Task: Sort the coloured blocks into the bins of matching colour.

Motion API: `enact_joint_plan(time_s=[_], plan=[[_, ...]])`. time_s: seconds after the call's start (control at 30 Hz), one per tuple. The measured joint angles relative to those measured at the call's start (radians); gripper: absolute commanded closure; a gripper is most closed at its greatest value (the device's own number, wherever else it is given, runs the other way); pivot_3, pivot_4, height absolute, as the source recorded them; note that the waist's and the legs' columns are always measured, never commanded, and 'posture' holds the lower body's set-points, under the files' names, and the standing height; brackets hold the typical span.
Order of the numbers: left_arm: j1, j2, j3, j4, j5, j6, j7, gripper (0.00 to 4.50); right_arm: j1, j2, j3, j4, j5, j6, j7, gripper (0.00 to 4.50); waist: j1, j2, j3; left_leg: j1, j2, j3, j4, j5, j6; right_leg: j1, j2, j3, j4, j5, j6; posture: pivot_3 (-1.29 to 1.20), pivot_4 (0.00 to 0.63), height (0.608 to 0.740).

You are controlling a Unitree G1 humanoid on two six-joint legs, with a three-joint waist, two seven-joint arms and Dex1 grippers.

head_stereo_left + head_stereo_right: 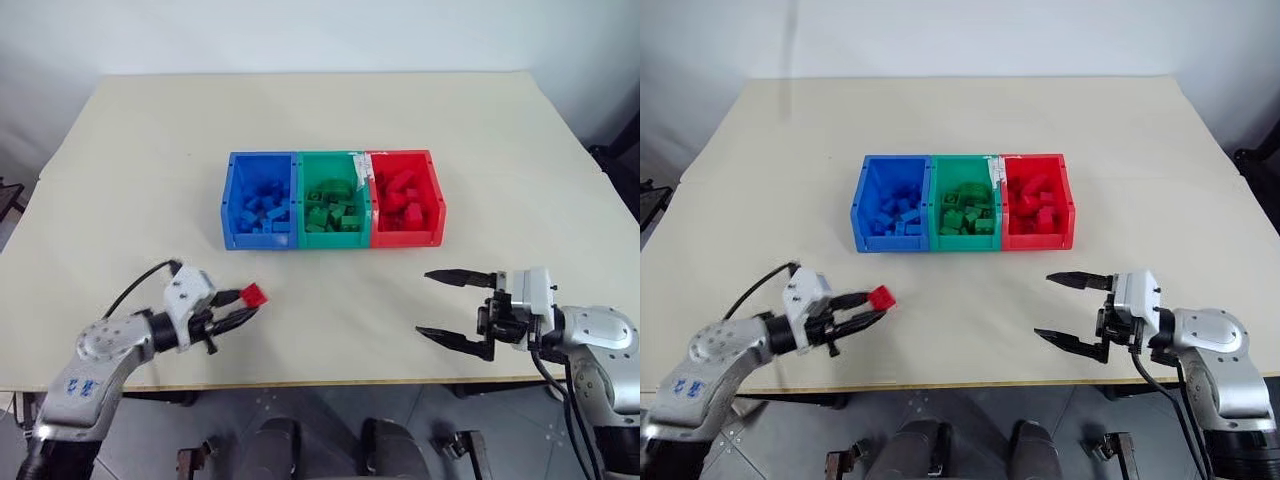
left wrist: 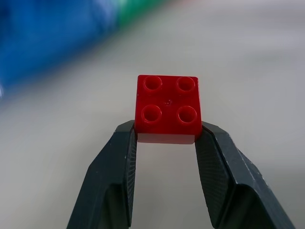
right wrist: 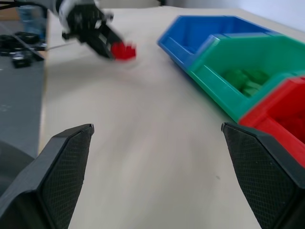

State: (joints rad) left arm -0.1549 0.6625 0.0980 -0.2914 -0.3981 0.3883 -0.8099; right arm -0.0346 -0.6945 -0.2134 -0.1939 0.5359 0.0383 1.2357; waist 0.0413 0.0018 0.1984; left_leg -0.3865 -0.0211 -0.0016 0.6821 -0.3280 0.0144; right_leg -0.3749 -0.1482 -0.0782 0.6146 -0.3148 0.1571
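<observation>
Two black fingers of the left gripper (image 1: 243, 306) clamp a small red studded plastic brick (image 1: 256, 295) by its opposite sides, studs facing the wrist camera, leaving its body clear to drop free. The brick hangs above the cream tabletop (image 1: 330, 120), near the front edge and well short of the row of three joined open-topped plastic bins; its matching red bin (image 1: 404, 199) is the farthest of the three from it, at the row's right end beyond the blue bin (image 1: 259, 201) and green bin (image 1: 333, 203), so a carry across looks needed. Each bin already holds bricks of its own colour. Square, glossy, four round studs. Across the table, the right gripper (image 1: 447, 305) waits with fingers spread wide, holding nothing.
</observation>
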Motion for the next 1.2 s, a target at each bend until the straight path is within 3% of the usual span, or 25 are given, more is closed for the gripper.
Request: enact_joint_plan(time_s=[0.1, 0.17, 0.27, 0.53, 0.7, 1.0, 1.2], plan=[[-0.242, -0.035, -0.067, 0.082, 0.009, -0.020, -0.044, 3.05, 0.069, 0.002, -0.058, -0.041, -0.001, -0.002, -0.071, 0.00, 0.008, 0.000, 0.000, 0.001, -0.004, 0.002, 0.000, 0.001, 0.000, 0.000, 0.000, 0.000, 0.002, 0.000, 0.000, 0.00, 0.150, 0.740], [-0.324, -0.063, -0.115, 0.140, 0.027, -0.044, -0.069, 3.05, 0.097, 0.005, -0.091, -0.061, -0.001, -0.003, -0.111, 0.00, 0.004, 0.000, 0.000, 0.001, -0.005, 0.003, 0.000, 0.000, 0.000, 0.000, 0.000, 0.001, 0.002, 0.000, 0.000, 0.00, 0.150, 0.740], [-0.501, -0.176, -0.208, 0.322, 0.079, -0.092, -0.097, 3.05, 0.158, 0.020, -0.144, -0.095, -0.003, 0.002, -0.186, 0.00, 0.009, -0.002, 0.000, -0.001, -0.005, 0.009, 0.001, 0.001, 0.000, 0.000, 0.001, -0.001, 0.002, 0.000, 0.000, 0.00, 0.150, 0.740], [-1.050, -0.568, -0.274, 1.086, 0.232, -0.375, -0.019, 3.05, 0.355, 0.176, -0.260, -0.292, -0.025, 0.037, -0.477, 0.00, 0.030, -0.004, 0.001, -0.004, -0.008, 0.011, 0.000, 0.002, 0.004, -0.001, 0.001, -0.001, -0.004, 0.002, 0.005, 0.00, 0.150, 0.740], [-1.157, -0.665, -0.274, 1.407, 0.312, -0.510, 0.039, 3.05, 0.427, 0.239, -0.260, -0.392, -0.057, 0.037, -0.576, 0.00, 0.002, -0.004, 0.001, -0.003, -0.007, 0.014, -0.004, 0.002, 0.005, -0.003, 0.001, 0.000, -0.004, 0.003, 0.005, 0.00, 0.150, 0.740], [-1.185, -0.620, -0.212, 1.514, 0.350, -0.589, 0.076, 0.22, 0.432, 0.248, -0.235, -0.439, -0.066, 0.037, -0.618, 0.00, 0.011, -0.004, 0.001, -0.004, -0.009, 0.013, 0.000, 0.002, 0.005, -0.002, 0.000, 0.000, -0.003, 0.003, 0.006, 0.00, 0.150, 0.740], [-1.154, -0.569, -0.174, 1.411, 0.327, -0.612, -0.055, 0.09, 0.339, 0.194, -0.212, -0.369, -0.063, 0.036, -0.575, 0.00, 0.006, -0.004, 0.001, -0.004, -0.008, 0.013, 0.000, 0.002, 0.005, -0.002, 0.000, 0.000, -0.002, 0.003, 0.006, 0.00, 0.150, 0.740]])
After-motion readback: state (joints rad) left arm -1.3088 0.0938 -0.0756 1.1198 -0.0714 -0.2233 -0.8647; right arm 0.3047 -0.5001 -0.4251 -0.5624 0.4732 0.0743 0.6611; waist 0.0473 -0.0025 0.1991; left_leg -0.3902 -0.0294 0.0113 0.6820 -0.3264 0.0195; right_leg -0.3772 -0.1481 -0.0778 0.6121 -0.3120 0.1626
